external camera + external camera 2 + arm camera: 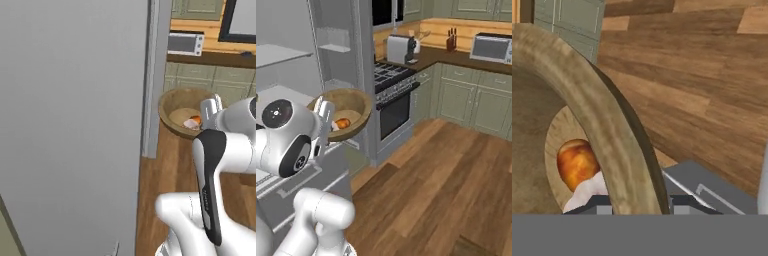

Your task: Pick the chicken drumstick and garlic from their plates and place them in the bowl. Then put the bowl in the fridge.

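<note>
1. the gripper (330, 125) is clamped on the near rim of the wooden bowl (353, 102), one finger inside the wall and one outside. in the hand view the rim (607, 125) runs straight down between the two dark tips. a grip on the rim is the sensible way to lift a bowl this wide.

2. the bowl hangs in the air, clear of the wooden floor (446, 185) and held roughly level, so its contents lie on the bottom and do not roll out.

3. the chicken drumstick (576, 164) lies on the bowl's light inner floor. the garlic (587, 192), a whitish lump, touches it on the side nearer the fingers. both also show from the left base view, drumstick (196, 120) and garlic (190, 123).

4. the fridge (291, 65) stands open beside the bowl, with white shelves and a drawer front showing. the grey door (70, 125) swings out on the arm's left.

5. by my reading the filling step is done and the carry into the fridge is under way. the bowl sits just at the fridge's open front, beside the stove (393, 95), not yet on a shelf.

6. risk: the wide bowl may clip a shelf edge, or tilt in a one-sided grip.
</note>
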